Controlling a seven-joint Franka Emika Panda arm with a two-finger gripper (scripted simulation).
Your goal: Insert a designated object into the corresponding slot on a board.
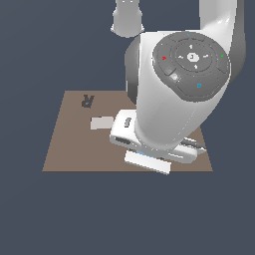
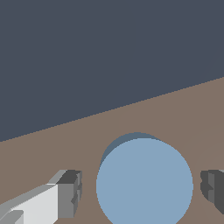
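Note:
The blue disc (image 2: pixel 144 183) lies flat on the brown board (image 2: pixel 183 109), between my two fingers. My gripper (image 2: pixel 142 190) is open: the left finger (image 2: pixel 70 192) and the right finger (image 2: pixel 212 186) each stand a small gap away from the disc's edge. A darker blue-grey crescent (image 2: pixel 117 145) runs along one side of the disc; I cannot tell whether it is the disc's wall or a shadow. No dark round hole shows in either view. In the exterior view the arm (image 1: pixel 179 89) hangs over the board (image 1: pixel 64 149) and hides most of the disc and the fingers.
The dark letter R mark (image 1: pixel 87 101) is near the board's far corner on the exterior view's left. A small pale grey rectangle (image 1: pixel 102 122) lies on the board beside the hand. The board's edge (image 2: pixel 109 113) meets the dark floor beyond the disc.

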